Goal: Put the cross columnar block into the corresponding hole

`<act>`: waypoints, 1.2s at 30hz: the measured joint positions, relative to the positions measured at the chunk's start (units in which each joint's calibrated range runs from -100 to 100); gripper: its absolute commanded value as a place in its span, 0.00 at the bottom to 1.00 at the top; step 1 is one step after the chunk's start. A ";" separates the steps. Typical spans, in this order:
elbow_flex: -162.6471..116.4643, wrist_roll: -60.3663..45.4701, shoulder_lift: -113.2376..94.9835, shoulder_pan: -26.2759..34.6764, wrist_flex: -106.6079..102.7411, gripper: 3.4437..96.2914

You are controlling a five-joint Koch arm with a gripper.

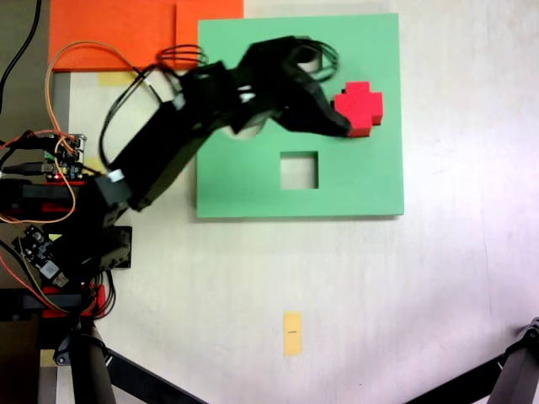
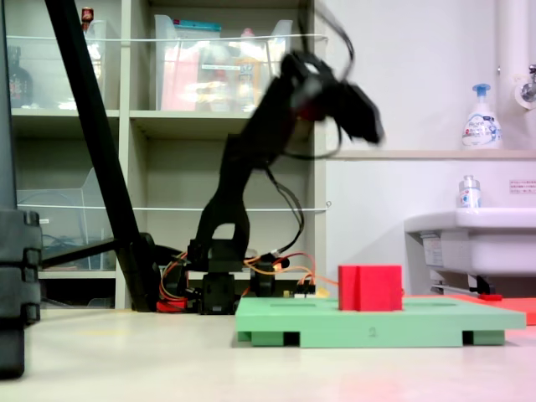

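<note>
In the first exterior view, the arm (image 1: 210, 109) covers the upper-left part of the green board (image 1: 354, 181), so the cutouts there are largely hidden. The gripper (image 2: 364, 117) is motion-blurred in the second exterior view, and its jaws cannot be made out. The plus-shaped hole is hidden beneath the red block (image 1: 360, 107). The orange sheet (image 1: 126, 29) is cut off by the top edge.

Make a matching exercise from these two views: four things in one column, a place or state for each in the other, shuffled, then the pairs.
Things:
1. red cross block
2. claw
3. square cutout
4. yellow tag

Places or states:
A. on the bare tabletop, off the board
B. raised well above the green board
C. standing up from the board
D. open, nothing in it

Pairs: 1-C, 2-B, 3-D, 4-A
</note>
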 measured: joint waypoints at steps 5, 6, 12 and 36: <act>0.39 -19.54 -25.99 -5.76 2.64 0.52; 0.49 -21.44 -27.63 -7.37 4.41 0.52; -28.22 -25.10 -26.54 -14.31 18.01 0.53; -175.50 -38.88 -88.92 -15.97 97.80 0.49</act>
